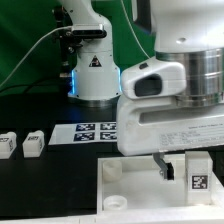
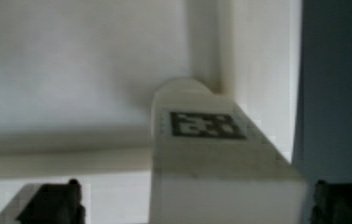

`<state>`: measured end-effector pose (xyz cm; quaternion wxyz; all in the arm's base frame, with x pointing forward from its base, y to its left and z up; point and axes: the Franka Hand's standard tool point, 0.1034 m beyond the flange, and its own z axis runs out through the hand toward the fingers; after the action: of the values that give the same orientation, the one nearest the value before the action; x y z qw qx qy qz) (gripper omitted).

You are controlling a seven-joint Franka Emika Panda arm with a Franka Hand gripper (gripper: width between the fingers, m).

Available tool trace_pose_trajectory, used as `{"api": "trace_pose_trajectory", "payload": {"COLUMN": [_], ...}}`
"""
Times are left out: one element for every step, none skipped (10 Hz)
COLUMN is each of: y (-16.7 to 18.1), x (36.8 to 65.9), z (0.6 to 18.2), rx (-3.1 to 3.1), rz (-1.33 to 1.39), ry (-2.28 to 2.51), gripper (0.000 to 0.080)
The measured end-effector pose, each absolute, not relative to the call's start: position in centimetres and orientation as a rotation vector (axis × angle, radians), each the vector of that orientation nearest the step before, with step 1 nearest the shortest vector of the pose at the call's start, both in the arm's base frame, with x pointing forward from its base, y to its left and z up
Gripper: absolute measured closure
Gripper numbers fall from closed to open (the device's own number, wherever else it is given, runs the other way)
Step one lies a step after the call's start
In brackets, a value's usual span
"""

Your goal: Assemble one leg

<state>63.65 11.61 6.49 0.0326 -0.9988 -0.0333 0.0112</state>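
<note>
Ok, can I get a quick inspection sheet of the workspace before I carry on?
Surface: black table, marker board lying flat on it.
Job's things: leg with tag, upright on the white plate, under the gripper.
Clutter: two small white blocks toward the exterior view's left.
Gripper: fingers straddle the leg; they are not clamped on it.
Cables: one looping by the arm base.
Surroundings: green backdrop.

leg on plate, marker board behind
</note>
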Motion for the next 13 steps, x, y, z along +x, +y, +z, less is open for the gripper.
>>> {"api": "trace_pose_trajectory", "payload": {"y": [11.54, 11.54, 11.51, 11.54, 11.57, 11.54, 11.50, 11.46, 11.50, 11.61, 11.60, 11.47, 11.23], "x": [63.90, 63.90, 63.90, 63.89, 63.88, 63.88, 63.88, 63.89, 63.87, 63.83, 63.82, 63.79, 63.69], "z": [6.47, 6.48, 6.47, 6.46, 6.45, 6.43, 6.43, 6.41, 6.44, 6.52, 6.53, 6.49, 6.45], "rx": [-3.075, -3.077, -3.077, -3.075, -3.069, -3.050, -3.031, -3.015, -2.945, -2.869, -2.786, -2.605, -2.383], "rz": [0.017, 0.019, 0.019, 0.023, 0.028, 0.034, 0.038, 0.041, 0.059, 0.073, 0.077, 0.087, 0.097], "ry": [-0.087, -0.007, -0.010, 0.097, 0.227, 0.417, 0.545, 0.632, 0.948, 1.229, 1.446, 1.760, 2.042], "gripper": [0.0160, 0.0160, 0.0373, 0.0373, 0.0509, 0.0509, 0.0508, 0.0508, 0.0508, 0.0508, 0.0508, 0.0508, 0.0508]}}
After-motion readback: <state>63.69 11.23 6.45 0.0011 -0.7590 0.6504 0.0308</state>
